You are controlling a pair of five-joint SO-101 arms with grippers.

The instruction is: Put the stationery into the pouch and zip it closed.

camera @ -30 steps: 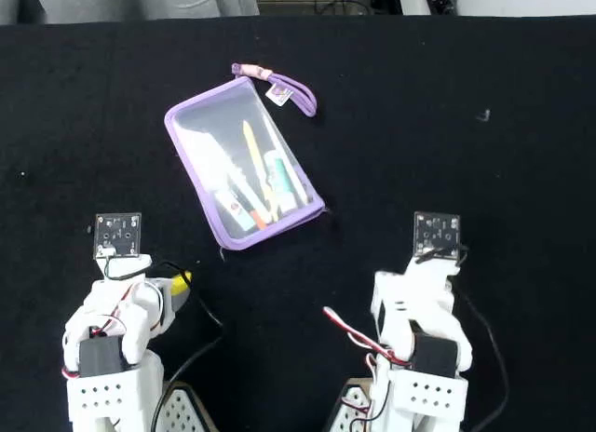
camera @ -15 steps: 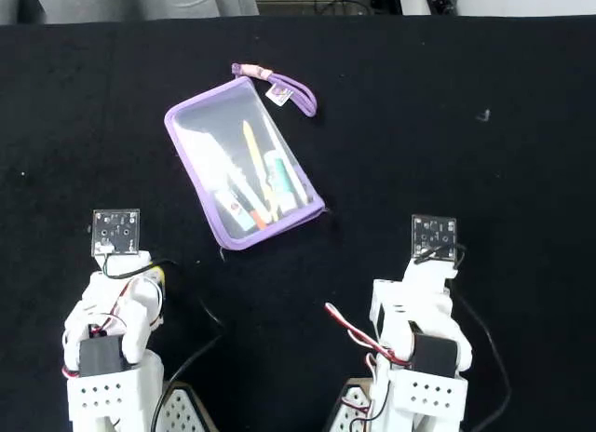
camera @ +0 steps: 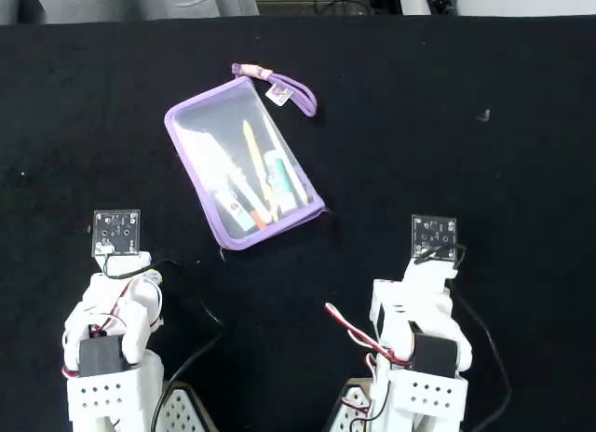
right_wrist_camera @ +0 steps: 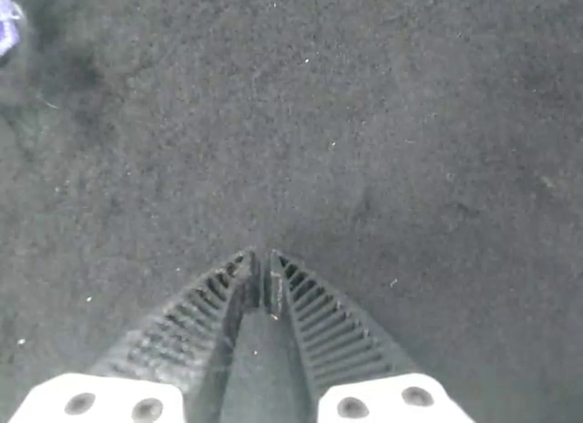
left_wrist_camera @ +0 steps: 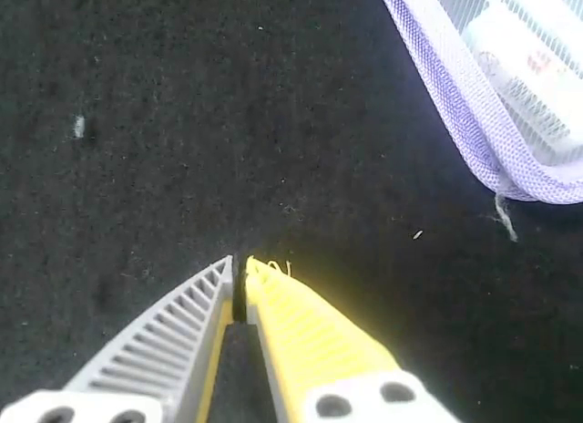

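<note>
Since the pens and other stationery [camera: 256, 185] lie inside the clear, purple-edged pouch [camera: 194, 179], the loading part of the job looks done. The pouch lies flat and slanted on the black worktop [camera: 447, 125], towards its far side, with a looped strap [camera: 296, 87] trailing from the far corner. Its edges look drawn together all round, so the zip is probably closed, though the slider is too small to make out for certain. Both arms sit folded at the near edge, well apart from the pouch. The left hand [left_wrist_camera: 244, 263] has its fingers pressed together on nothing, over bare worktop with the pouch's near corner off to one side. The right hand [right_wrist_camera: 264, 259] is likewise pressed together and empty — little, if anything, seems left to do.
</note>
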